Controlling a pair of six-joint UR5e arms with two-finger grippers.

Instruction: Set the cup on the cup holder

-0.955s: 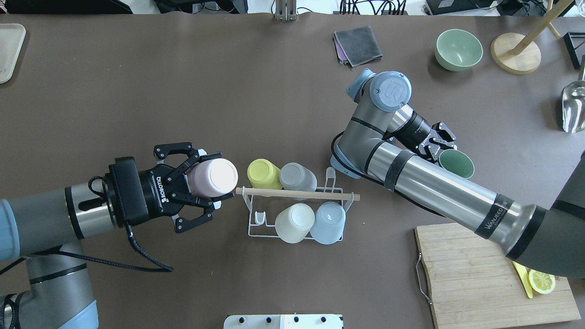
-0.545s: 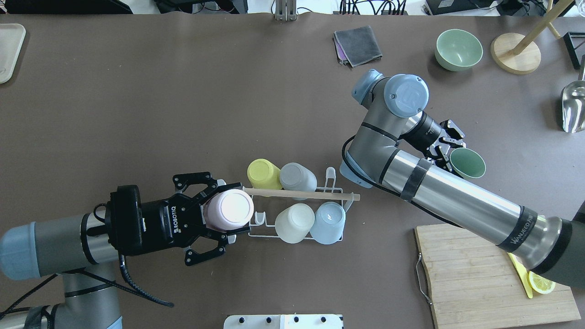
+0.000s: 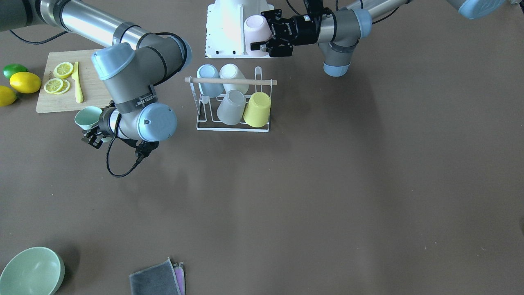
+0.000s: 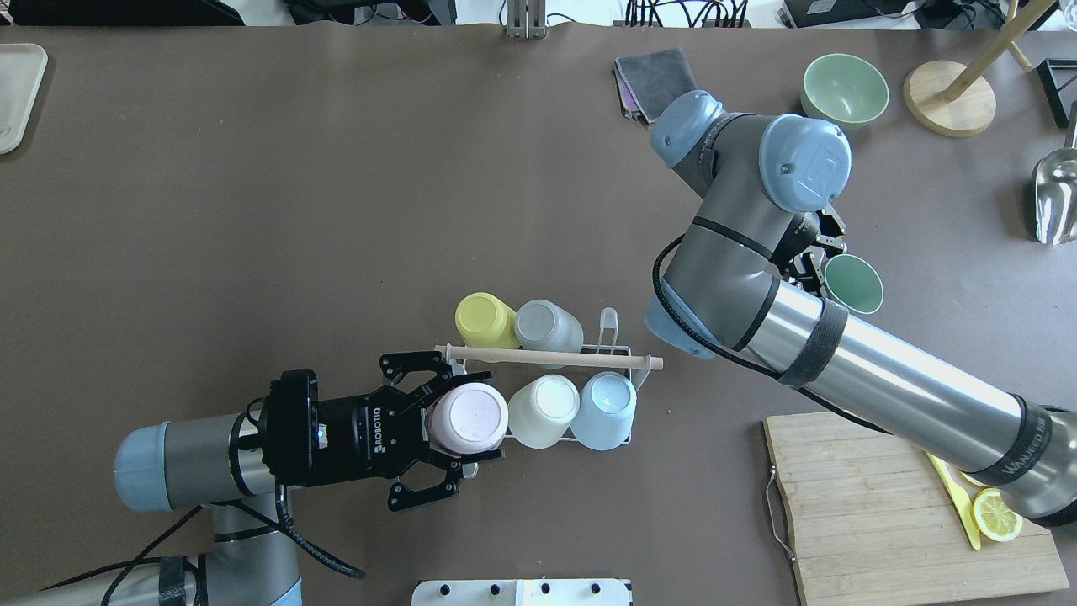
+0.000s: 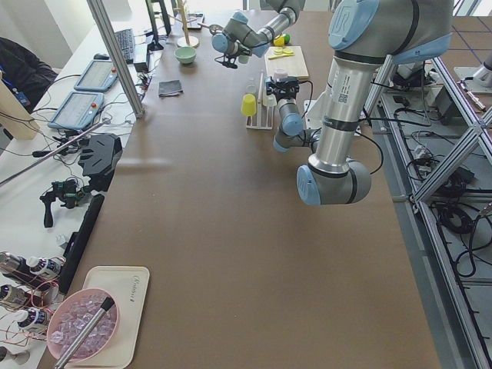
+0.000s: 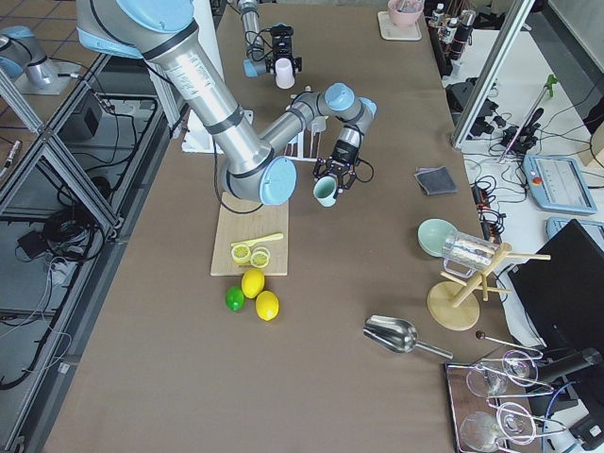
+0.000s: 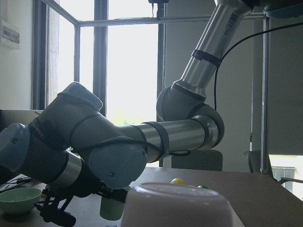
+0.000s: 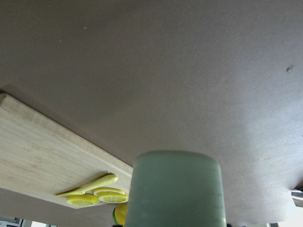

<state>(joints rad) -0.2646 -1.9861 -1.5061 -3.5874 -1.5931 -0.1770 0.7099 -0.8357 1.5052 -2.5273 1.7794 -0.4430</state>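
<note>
The cup holder [image 4: 547, 357] is a white wire rack with a wooden rod on top, also in the front view [image 3: 229, 81]. It carries upside-down yellow [image 4: 485, 320], grey [image 4: 547, 326], cream [image 4: 543, 410] and blue [image 4: 606, 410] cups. My left gripper [image 4: 458, 421] is shut on an upside-down pink cup [image 4: 469, 418] over the rack's near-left corner, beside the cream cup. The front view shows the pink cup [image 3: 256, 35] above the rack. My right gripper [image 4: 833, 269] is shut on a green cup [image 4: 852, 284] right of the rack; most of the gripper is hidden by the arm.
A wooden cutting board [image 4: 875, 505] with lemon slices [image 4: 997, 518] and a yellow knife lies at the near right. A green bowl [image 4: 844, 91], grey cloth [image 4: 656, 80], wooden stand [image 4: 949, 97] and metal scoop [image 4: 1056, 198] lie at the far right. A white tray [image 4: 17, 93] is far left.
My left gripper carried the pink cup right and toward the near side, from beside the rod's left end to the rack's near-left corner. My right arm rose a little with the green cup.
</note>
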